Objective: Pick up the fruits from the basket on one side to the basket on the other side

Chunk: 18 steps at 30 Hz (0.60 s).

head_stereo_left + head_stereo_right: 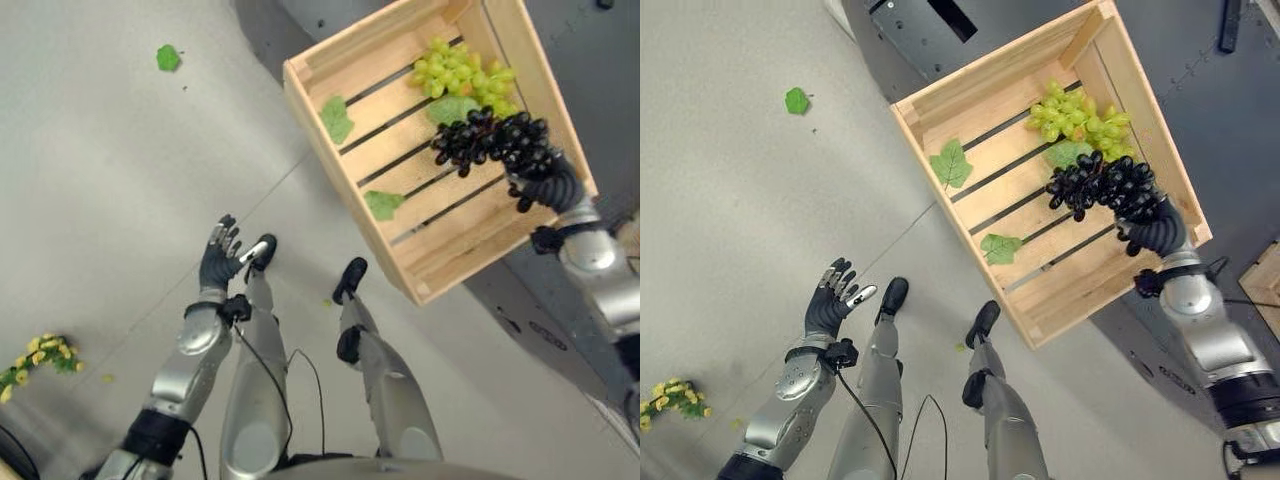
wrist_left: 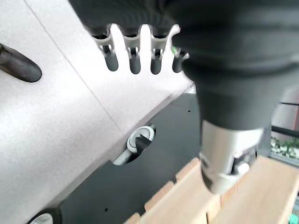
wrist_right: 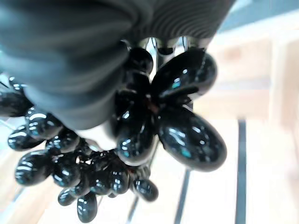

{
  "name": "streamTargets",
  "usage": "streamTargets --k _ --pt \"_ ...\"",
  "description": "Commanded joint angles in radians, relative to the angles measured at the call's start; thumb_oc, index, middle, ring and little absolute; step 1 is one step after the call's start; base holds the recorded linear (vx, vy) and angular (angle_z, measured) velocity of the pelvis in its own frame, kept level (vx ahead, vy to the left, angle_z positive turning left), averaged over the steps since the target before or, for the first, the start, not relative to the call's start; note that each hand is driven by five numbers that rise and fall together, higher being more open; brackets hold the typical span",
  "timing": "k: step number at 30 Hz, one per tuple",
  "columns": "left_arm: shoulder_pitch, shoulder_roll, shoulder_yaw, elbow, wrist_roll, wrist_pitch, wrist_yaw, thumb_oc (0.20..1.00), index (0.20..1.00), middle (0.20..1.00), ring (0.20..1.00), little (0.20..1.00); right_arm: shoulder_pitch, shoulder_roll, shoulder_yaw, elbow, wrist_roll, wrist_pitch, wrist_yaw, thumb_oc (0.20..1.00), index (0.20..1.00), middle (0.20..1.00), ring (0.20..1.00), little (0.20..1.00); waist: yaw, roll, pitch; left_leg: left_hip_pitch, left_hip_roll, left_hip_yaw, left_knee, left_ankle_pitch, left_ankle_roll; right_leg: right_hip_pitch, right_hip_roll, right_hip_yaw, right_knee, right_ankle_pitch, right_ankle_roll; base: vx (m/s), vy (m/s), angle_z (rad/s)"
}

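A wooden crate [image 1: 360, 35] stands at the upper right on a dark platform. Inside it, a bunch of green grapes [image 1: 462, 72] lies in the far corner. Just beside them is a bunch of black grapes [image 1: 490, 140], and my right hand [image 1: 548, 185] is shut on its near end. In the right wrist view the black grapes [image 3: 182, 135] hang close against the hand over the crate's slats. My left hand [image 1: 218, 262] hovers over the grey floor at the lower left, away from the crate, with its fingers [image 2: 133, 51] straight and holding nothing.
Two green leaves [image 1: 337, 118] [image 1: 383, 205] lie on the crate's slats, and a third leaf [image 1: 167, 58] is on the floor at the upper left. A yellow bunch [image 1: 40, 355] lies on the floor at the far left. Another wooden corner [image 1: 1265, 275] shows at the right edge.
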Motion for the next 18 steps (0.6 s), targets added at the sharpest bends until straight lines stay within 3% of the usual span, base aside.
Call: streamTargets --k 1,6,9,10,11,13,14,15,16,18 --pt "0.053 0.055 0.057 -0.069 0.028 -0.013 -0.024 1.000 1.000 1.000 1.000 1.000 -0.059 -0.071 -0.066 -0.033 0.037 -0.061 0.017 0.200 0.200 0.200 0.200 0.200 -0.006 -0.079 -0.007 0.019 -0.029 0.015 -0.020 -0.025 -0.002 0.104 -0.097 0.003 0.091 -0.212 0.141 -0.02 0.014 -0.07" --pt "0.048 0.137 0.100 -0.103 0.173 0.010 -0.060 1.000 1.000 1.000 1.000 1.000 -0.028 -0.266 -0.120 -0.170 0.055 -0.066 0.129 0.200 0.200 0.200 0.200 0.200 -0.022 -0.105 -0.007 0.090 -0.018 0.034 -0.024 -0.041 -0.005 0.163 -0.095 0.021 0.087 -0.219 0.146 0.00 0.003 -0.07" --pt "0.009 0.174 0.095 -0.105 0.245 0.017 -0.073 1.000 1.000 1.000 1.000 1.000 -0.077 -0.318 -0.096 -0.181 0.060 -0.063 0.144 0.200 0.200 0.200 0.200 0.200 -0.022 -0.109 -0.007 0.112 -0.019 0.041 -0.023 -0.039 -0.003 0.179 -0.098 0.027 0.087 -0.213 0.148 -0.01 0.022 -0.16" --pt "-0.042 0.226 0.078 -0.104 0.292 0.014 -0.085 1.000 1.000 1.000 1.000 1.000 -0.168 -0.362 -0.020 -0.189 0.051 -0.060 0.170 0.200 0.200 0.200 0.200 0.200 -0.013 -0.112 -0.007 0.145 -0.016 0.051 -0.021 -0.053 -0.004 0.201 -0.099 0.034 0.089 -0.218 0.149 -0.03 0.035 -0.03" --pt "-0.043 0.225 0.081 -0.102 0.292 0.013 -0.085 1.000 1.000 1.000 1.000 1.000 -0.187 -0.363 -0.004 -0.184 0.051 -0.060 0.170 0.200 0.200 0.200 0.200 0.200 -0.017 -0.112 -0.007 0.140 -0.018 0.051 -0.021 -0.045 -0.002 0.197 -0.101 0.035 0.088 -0.211 0.150 0.00 0.018 -0.09" --pt "-0.137 0.276 0.036 -0.099 0.305 0.005 -0.091 1.000 1.000 1.000 1.000 1.000 -0.366 -0.389 0.167 -0.175 0.014 -0.041 0.192 0.200 0.200 0.200 0.200 0.200 0.001 -0.117 -0.007 0.177 -0.018 0.059 -0.016 -0.061 -0.001 0.226 -0.102 0.045 0.093 -0.218 0.149 -0.02 0.006 -0.15" --pt "-0.178 0.290 0.022 -0.092 0.306 0.000 -0.089 1.000 1.000 1.000 1.000 1.000 -0.511 -0.388 0.301 -0.156 -0.001 -0.031 0.199 0.200 0.200 0.200 0.200 0.200 0.000 -0.118 -0.007 0.186 -0.020 0.064 -0.014 -0.056 0.001 0.233 -0.106 0.049 0.093 -0.211 0.150 -0.04 0.015 -0.12" --pt "-0.176 0.288 0.027 -0.091 0.306 -0.001 -0.089 1.000 1.000 1.000 1.000 1.000 -0.537 -0.387 0.326 -0.150 0.000 -0.032 0.198 0.200 0.200 0.200 0.200 0.200 -0.005 -0.118 -0.007 0.187 -0.021 0.064 -0.015 -0.055 0.001 0.233 -0.107 0.050 0.092 -0.209 0.151 -0.04 0.027 -0.09" --pt "-0.228 0.303 -0.004 -0.079 0.305 0.001 -0.093 1.000 1.000 1.000 1.000 1.000 -0.686 -0.375 0.462 -0.136 -0.024 -0.014 0.214 0.200 0.200 0.200 0.200 0.200 -0.001 -0.116 -0.008 0.207 -0.022 0.068 -0.010 -0.060 0.003 0.250 -0.110 0.055 0.096 -0.211 0.150 0.00 0.000 0.00" --pt "-0.265 0.305 -0.032 -0.060 0.297 0.001 -0.098 1.000 1.000 1.000 1.000 1.000 -0.827 -0.352 0.598 -0.109 -0.035 -0.008 0.220 0.200 0.200 0.200 0.200 0.200 -0.007 -0.112 -0.017 0.214 -0.025 0.071 -0.009 -0.061 0.005 0.257 -0.114 0.058 0.096 -0.209 0.151 0.00 0.000 0.00"
